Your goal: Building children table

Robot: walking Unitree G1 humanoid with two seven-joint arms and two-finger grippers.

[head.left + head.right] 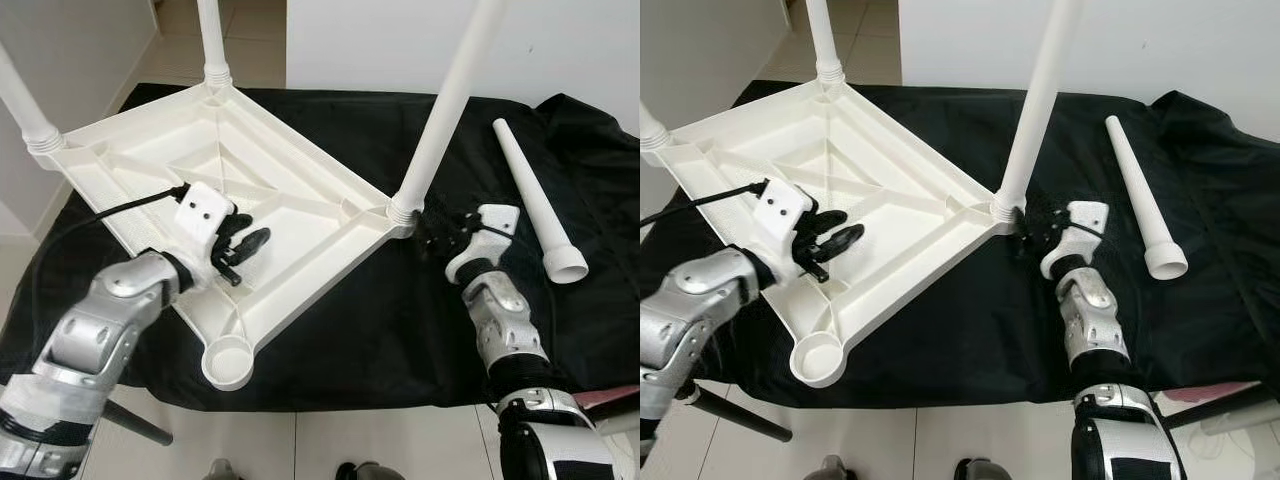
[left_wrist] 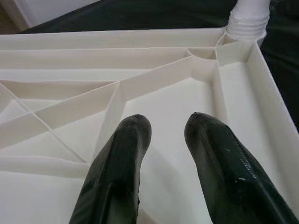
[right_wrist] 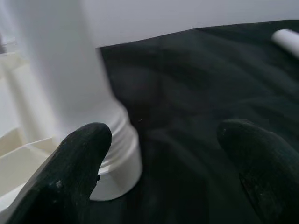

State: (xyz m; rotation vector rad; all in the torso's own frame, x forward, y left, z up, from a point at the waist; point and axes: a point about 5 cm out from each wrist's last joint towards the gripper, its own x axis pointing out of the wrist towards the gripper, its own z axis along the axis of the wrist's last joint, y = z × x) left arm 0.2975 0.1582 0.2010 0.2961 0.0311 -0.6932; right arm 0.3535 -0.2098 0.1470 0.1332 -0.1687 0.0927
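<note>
Your left hand [image 1: 243,245], fingers narrowly parted, sits mid-frame over the upturned tabletop [image 1: 270,160]; your right hand [image 3: 163,154] gapes wide beside its fitted leg [image 1: 440,115].

Black cloth [image 1: 360,320] covers the surface. Pale tiled floor [image 1: 250,30] lies far left; white wall [image 1: 380,45] stands behind.

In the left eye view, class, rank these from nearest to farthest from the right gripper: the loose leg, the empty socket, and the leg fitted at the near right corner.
1. Fitted leg, just left of the right gripper, at the tabletop's corner.
2. Loose leg, lying on the black cloth to its right.
3. Empty socket, far left, at the tabletop's nearest corner.
</note>
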